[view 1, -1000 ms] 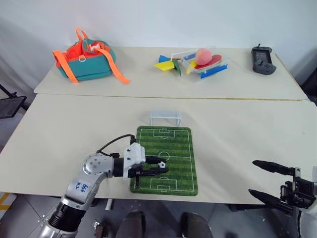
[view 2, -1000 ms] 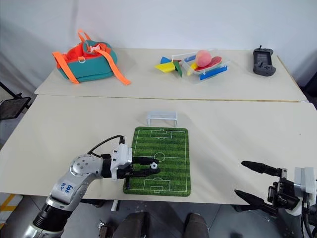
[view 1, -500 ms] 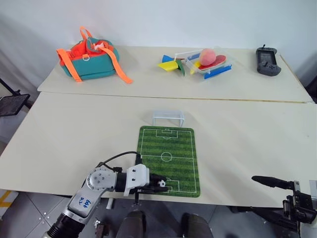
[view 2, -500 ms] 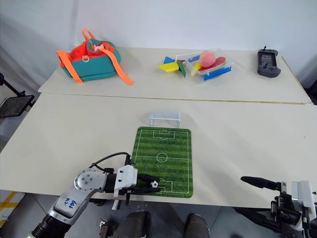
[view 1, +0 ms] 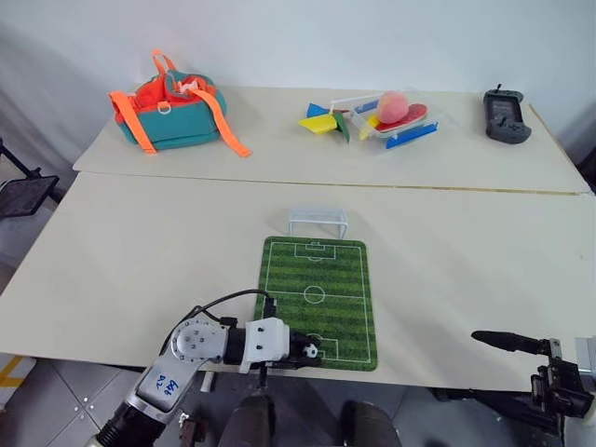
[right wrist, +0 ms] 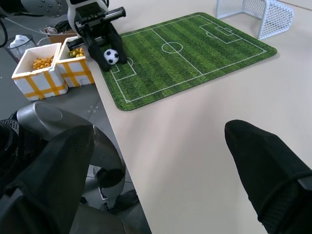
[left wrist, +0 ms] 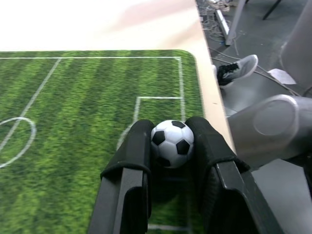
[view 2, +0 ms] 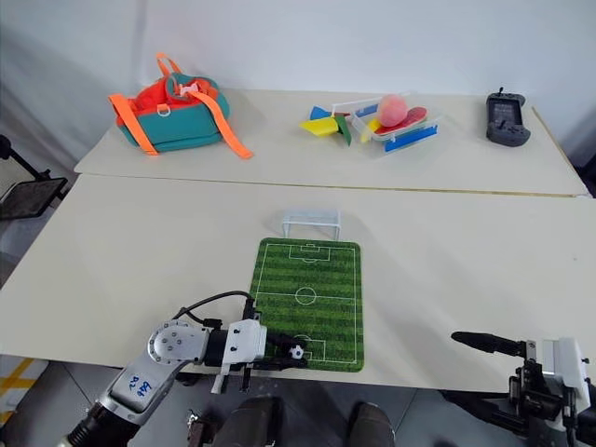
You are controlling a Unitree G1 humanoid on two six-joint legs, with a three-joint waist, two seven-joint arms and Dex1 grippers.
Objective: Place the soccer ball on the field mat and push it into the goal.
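Left eye view: the left gripper (view 1: 300,352) reaches in from the table's near edge and clamps the soccer ball (view 1: 314,352) over the near penalty box of the field mat (view 1: 317,289), close to the mat's near edge; the goal (view 1: 318,222) stands on the bare table just past the mat's far edge. Right eye view: the right gripper (view 2: 484,372) hangs off the near right corner of the table, fingers spread and holding nothing. Left wrist view: both black fingers (left wrist: 139,151) press the ball's sides, and it sits low over the grass print, though whether it rests on it I cannot tell. Right wrist view: the ball (right wrist: 111,56) shows between the left fingers at the near end of the mat (right wrist: 185,58), with the goal (right wrist: 254,13) at the other end. To do this step well, lower until the ball touches the mat, part the fingers slowly so it does not roll off the near edge, then push straight up the centre line.
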